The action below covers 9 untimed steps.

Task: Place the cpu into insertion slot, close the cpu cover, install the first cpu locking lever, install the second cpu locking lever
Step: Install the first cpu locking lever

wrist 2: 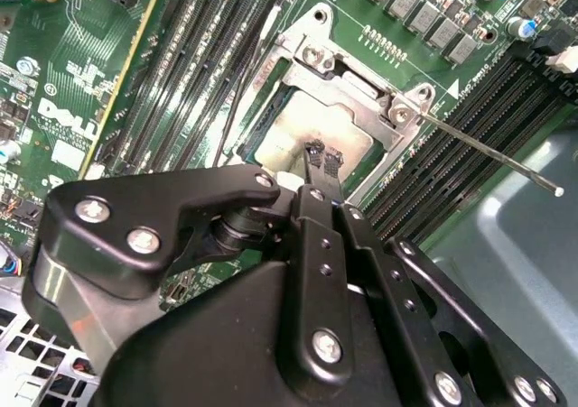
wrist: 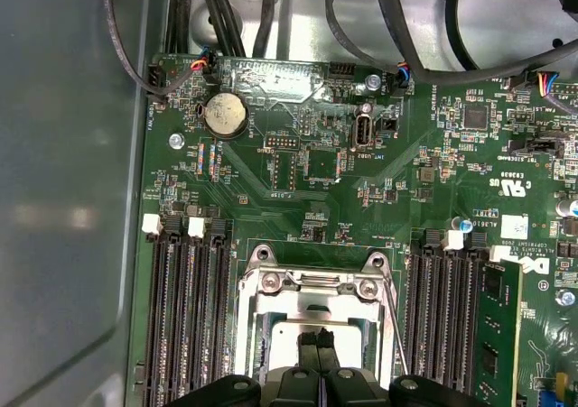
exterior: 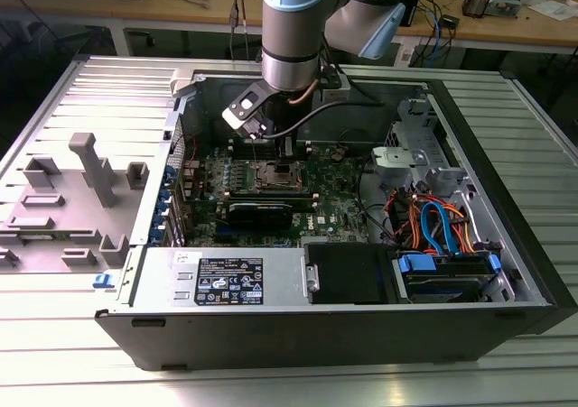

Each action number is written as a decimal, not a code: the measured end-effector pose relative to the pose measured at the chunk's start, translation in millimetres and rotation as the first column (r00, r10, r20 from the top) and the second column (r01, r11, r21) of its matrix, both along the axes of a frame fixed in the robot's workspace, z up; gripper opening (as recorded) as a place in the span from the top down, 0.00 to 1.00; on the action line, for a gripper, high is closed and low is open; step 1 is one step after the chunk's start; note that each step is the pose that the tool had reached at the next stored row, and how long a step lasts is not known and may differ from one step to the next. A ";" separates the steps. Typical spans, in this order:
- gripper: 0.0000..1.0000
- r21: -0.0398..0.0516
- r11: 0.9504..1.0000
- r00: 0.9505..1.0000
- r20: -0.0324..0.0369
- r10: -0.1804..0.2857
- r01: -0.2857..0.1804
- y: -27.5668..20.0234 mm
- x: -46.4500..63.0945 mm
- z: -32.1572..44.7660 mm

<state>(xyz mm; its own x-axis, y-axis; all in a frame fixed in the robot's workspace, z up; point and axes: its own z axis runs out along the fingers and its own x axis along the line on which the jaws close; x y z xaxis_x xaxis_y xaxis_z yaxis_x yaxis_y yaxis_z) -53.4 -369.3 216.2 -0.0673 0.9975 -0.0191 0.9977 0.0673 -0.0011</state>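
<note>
Matt black hand [wrist 2: 322, 154], dull silver-grey metal cpu [wrist 2: 312, 123], shiny silver metal cpu cover [wrist 2: 357, 89], glossy green motherboard [wrist: 298, 208]

An open computer case [exterior: 316, 335] lies on a ribbed metal table [exterior: 271, 384]. A green motherboard [exterior: 339, 183] covers its floor. Along the near wall sits a silver power supply [exterior: 181, 276], and blue and orange cables [exterior: 432, 226] bunch at the exterior view's right. A grey plastic fixture [exterior: 86, 177] stands on the table at the exterior view's left, and a wooden workbench [exterior: 506, 30] runs far behind. In the first wrist view, a coin battery [wrist: 225, 115] sits beyond long black memory slots [wrist: 185, 308].
</note>
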 end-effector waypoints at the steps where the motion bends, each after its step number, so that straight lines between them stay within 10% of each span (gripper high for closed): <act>1: 0.89 0.000 1.000 1.000 0.000 0.000 0.000 0.0 0.0 0.5; 9: 0.89 0.000 1.000 1.000 0.000 0.001 -0.001 0.0 0.0 27.7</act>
